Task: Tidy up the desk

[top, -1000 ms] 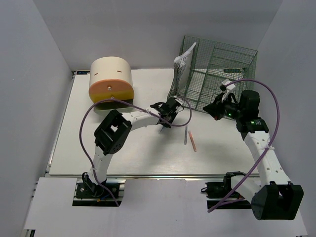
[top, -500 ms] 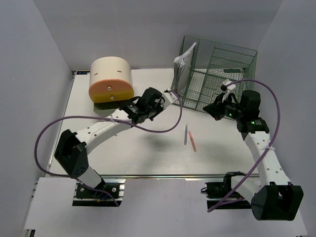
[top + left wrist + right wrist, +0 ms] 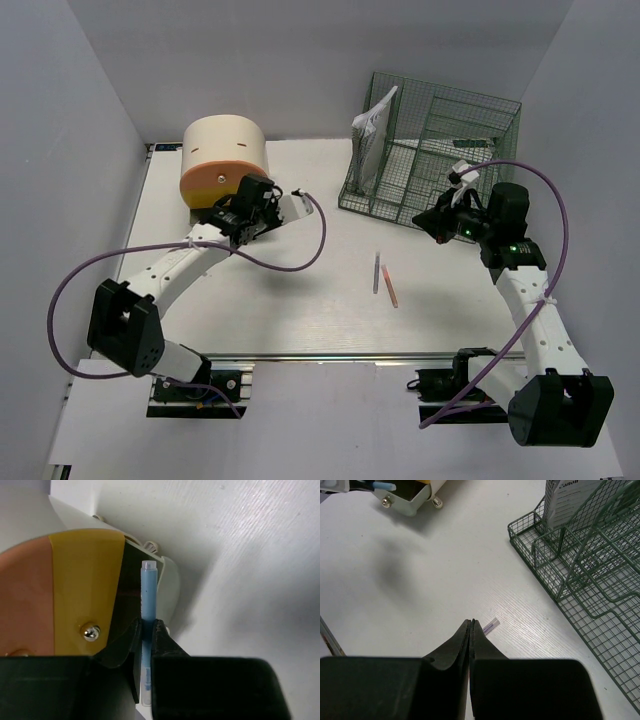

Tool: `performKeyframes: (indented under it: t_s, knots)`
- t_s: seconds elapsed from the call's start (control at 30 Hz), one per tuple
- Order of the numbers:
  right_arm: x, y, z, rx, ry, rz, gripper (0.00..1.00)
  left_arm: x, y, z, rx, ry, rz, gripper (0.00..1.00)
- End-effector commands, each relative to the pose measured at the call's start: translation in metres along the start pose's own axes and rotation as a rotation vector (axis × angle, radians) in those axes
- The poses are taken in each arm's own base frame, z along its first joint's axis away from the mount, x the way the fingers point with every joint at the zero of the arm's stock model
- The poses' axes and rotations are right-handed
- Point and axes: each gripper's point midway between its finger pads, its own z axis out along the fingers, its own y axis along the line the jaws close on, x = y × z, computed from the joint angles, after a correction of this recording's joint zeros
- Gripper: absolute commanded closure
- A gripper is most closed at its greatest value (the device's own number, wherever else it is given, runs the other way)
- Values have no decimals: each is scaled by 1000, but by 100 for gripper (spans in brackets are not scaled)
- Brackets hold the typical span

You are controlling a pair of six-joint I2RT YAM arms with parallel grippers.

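Left arm [image 3: 185,262] and right arm [image 3: 540,325]: white tube links, chunky black joint housings, black wrists. Purple cable [image 3: 323,235] loops off each one. Green LEDs [image 3: 512,247] lit on right wrist. Left gripper [image 3: 146,623], right gripper [image 3: 471,622]: matte black, tapered.

Only one word can be read: "Canon", in dark letters near the top of the white packet [image 3: 569,502] that stands in the green wire rack [image 3: 600,605], in the right wrist view. The word is partly cut by the upper edge of the picture. The lines of small print under it are too small to be read. A purple-grey pen lies on the worktop [image 3: 420,580]; any marking on it cannot be read. Faint dark marks on the blue pen [image 3: 148,600] are too blurred to be read.
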Motion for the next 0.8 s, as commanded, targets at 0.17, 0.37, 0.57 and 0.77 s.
performKeyframes:
  t_s: [0.17,0.37,0.57,0.77]
  knots:
    - [-11,3,-4,-16,-38,-43,100,-1,38,3,-69,-144,136,100]
    - [-9,2,-4,-15,-35,-36,100,3,48,21,-56,-181,127,100]
    - [-9,1,-4,-13,-34,-39,100,6,50,33,-6,-170,139,100]
    - [-8,1,-3,-20,-32,-38,100,14,54,39,-34,-147,124,78]
